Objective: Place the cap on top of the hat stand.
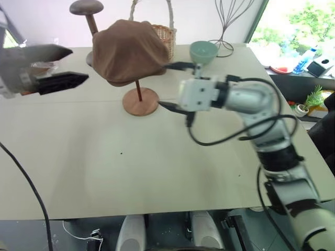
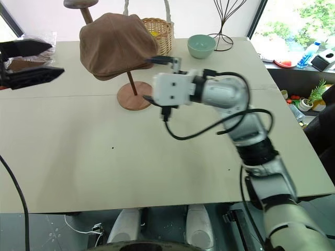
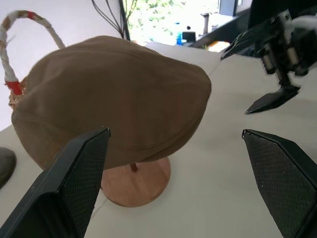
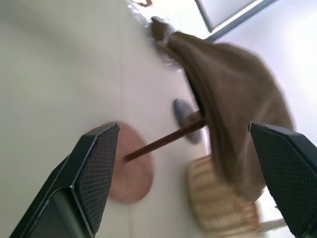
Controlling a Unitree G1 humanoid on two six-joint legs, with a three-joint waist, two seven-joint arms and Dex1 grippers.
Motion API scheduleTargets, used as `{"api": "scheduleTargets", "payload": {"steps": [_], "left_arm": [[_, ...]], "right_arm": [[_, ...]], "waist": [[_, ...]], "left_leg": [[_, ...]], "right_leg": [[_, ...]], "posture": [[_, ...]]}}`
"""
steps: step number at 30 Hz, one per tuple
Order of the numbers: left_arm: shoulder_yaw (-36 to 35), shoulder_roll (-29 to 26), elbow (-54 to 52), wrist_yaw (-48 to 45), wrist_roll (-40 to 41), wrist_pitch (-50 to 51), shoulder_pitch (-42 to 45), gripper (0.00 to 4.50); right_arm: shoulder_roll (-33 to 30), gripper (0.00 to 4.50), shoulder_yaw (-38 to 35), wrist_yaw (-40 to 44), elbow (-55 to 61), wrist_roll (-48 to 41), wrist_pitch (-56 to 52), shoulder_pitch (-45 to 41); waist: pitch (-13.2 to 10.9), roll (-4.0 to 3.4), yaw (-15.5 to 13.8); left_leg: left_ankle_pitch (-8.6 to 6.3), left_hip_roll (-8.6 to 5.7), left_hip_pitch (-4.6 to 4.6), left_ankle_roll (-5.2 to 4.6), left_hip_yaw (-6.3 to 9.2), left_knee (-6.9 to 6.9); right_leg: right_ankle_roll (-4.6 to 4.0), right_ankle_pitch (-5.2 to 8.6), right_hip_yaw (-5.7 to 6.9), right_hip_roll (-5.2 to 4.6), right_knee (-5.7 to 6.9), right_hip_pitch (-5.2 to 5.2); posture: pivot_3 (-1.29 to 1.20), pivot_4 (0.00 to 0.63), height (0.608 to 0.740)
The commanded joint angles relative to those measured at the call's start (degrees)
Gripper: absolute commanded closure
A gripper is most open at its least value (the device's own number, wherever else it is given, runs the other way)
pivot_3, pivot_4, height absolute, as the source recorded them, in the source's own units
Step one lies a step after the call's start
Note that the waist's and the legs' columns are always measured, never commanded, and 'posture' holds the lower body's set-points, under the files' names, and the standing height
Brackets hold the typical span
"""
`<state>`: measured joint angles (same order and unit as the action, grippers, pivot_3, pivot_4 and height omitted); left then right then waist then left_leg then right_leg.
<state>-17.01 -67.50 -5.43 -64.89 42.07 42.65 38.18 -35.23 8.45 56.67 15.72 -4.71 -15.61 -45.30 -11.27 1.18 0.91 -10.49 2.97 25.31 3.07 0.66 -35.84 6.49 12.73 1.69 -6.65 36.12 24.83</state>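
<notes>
Cap [image 1: 128,51] sits draped over hat stand [image 1: 140,100] at back of counter [image 1: 131,167], covering top disc; we judge placement done. Our left gripper [image 1: 67,67] and right gripper [image 1: 175,86] flank cap, jaws apart, holding nothing. No readable writing anywhere.

Head stereo pair looking down over table [image 1: 104,172], both wrist cameras close, facing cap [image 3: 114,99] from opposite sides

Hat stand [image 1: 140,101]: top disc and upper rod hidden under cap [image 1: 128,51]. Basket [image 1: 164,37]: partly hidden behind cap. Darker stand [image 1: 87,7]: base partly hidden.
</notes>
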Motion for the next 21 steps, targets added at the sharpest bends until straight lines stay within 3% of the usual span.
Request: {"api": "scheduleTargets", "payload": {"steps": [1,4,7,13,21], "left_arm": [[3.78,-0.65,-2.3,-0.9,-6.6,-8.32,1.95,0.0],[7.67,1.24,-4.1,-0.28,-12.34,-15.89,3.01,0.0],[10.72,3.75,-6.34,0.41,-16.97,-22.18,3.39,0.0],[15.56,8.35,-10.73,6.29,-26.12,-26.82,3.25,0.0],[22.35,15.17,-10.14,21.21,-46.82,-33.31,2.31,0.0]], "right_arm": [[-7.03,0.1,-11.56,5.34,6.49,-18.93,-24.75,-2.28],[-13.56,0.1,-20.6,7.87,5.28,-38.22,-48.17,-7.86],[-16.64,0.1,-27.32,6.91,0.73,-51.38,-62.67,-14.89],[-18.91,0.1,-30.4,-0.42,-4.72,-56.7,-70.8,-20.81],[-19.26,0.1,-29.64,-6.83,-7.73,-56.63,-70.09,-22.43]], "waist": [[-0.02,-0.04,-0.2],[-0.05,-0.09,-0.26],[-0.05,-0.09,-0.16],[-0.04,-0.07,-0.13],[-0.04,-0.09,-0.33]], "left_leg": [[0.0,0.01,0.0,0.0,0.0,-0.03],[0.0,0.02,0.0,0.0,-0.01,-0.1],[-0.01,0.03,0.0,-0.01,-0.04,-0.09],[-0.03,0.03,0.03,-0.02,-0.1,-0.09],[-0.02,0.0,0.09,-0.04,-0.12,-0.1]], "right_leg": [[-0.03,-0.01,0.0,0.0,0.01,0.0],[-0.11,0.0,0.0,-0.01,-0.02,-0.02],[-0.22,0.04,-0.01,-0.04,-0.04,-0.01],[-0.26,0.05,-0.04,-0.06,-0.11,0.01],[-0.21,0.04,-0.07,-0.06,-0.08,0.06]], "posture": [[0.0,0.15,0.728],[0.0,0.15,0.728],[0.0,0.15,0.728],[0.0,0.15,0.728],[0.0,0.15,0.728]]}}
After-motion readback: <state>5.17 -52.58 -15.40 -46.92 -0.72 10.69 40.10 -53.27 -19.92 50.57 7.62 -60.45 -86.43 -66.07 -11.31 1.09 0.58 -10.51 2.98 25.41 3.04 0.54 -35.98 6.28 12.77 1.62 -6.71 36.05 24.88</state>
